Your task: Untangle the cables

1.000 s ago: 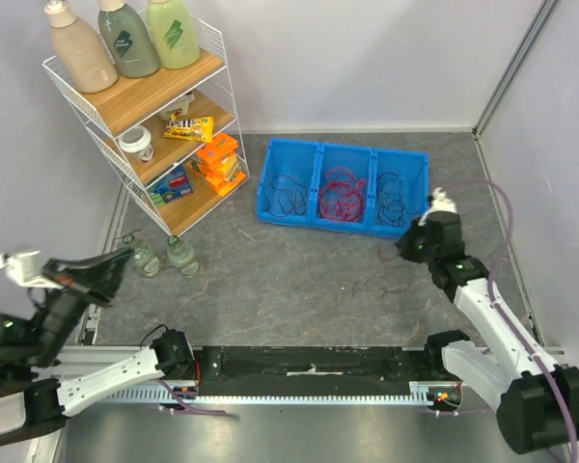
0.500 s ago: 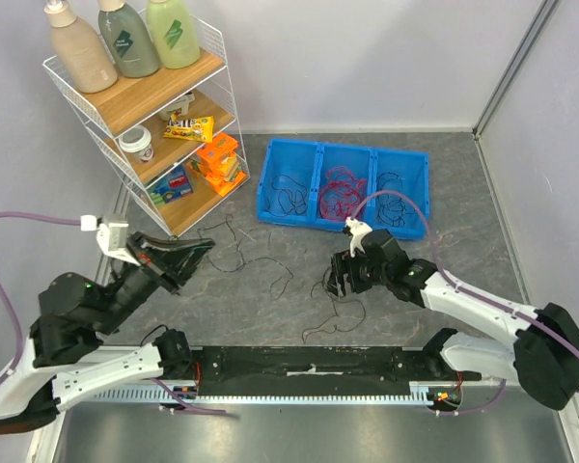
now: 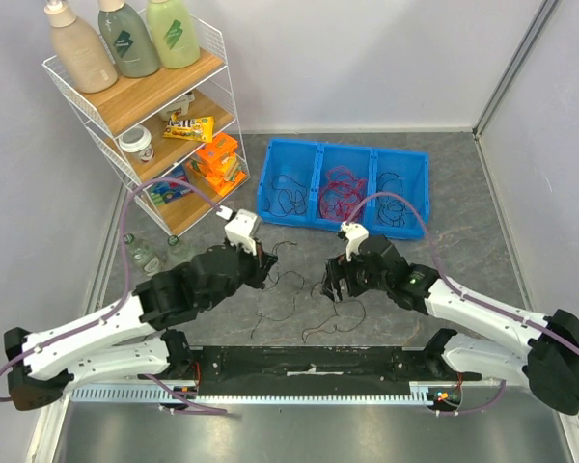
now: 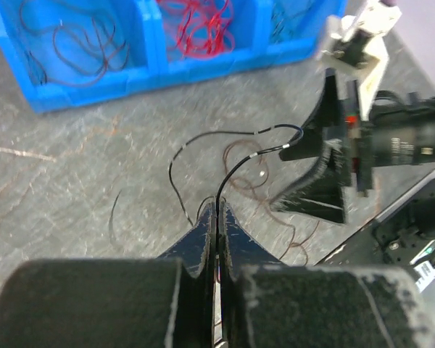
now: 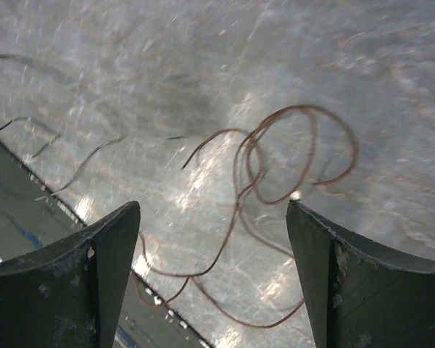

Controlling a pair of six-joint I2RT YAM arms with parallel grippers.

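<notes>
While clamping at the left, left gripper [image 4: 217, 212]: pressing fully shut on one end of a black cable [image 4: 235, 168], holding it well above the table [image 3: 463, 241].
black cable: arching away from the pinch toward the right gripper [image 3: 330, 287], passing close by a brown cable [image 5: 239, 170].
loose cables [image 3: 289, 289]: sprawling thinly on the table between both grippers, in front of the bin [image 3: 343, 148].
brown cable: lying in flat loops on the table, directly under the spread fingers.
right gripper: hovering wide open over those loops, gripping nothing.
bin: holding sorted strands, dark ones in the left section, red in the middle, black on the right.
step in hand: probably separating the black strand from the brown one.
next move: likely calling for lowering and closing onto the brown loops, then drawing the two apart slowly, watching for any snag tightening instead of slipping free.
</notes>
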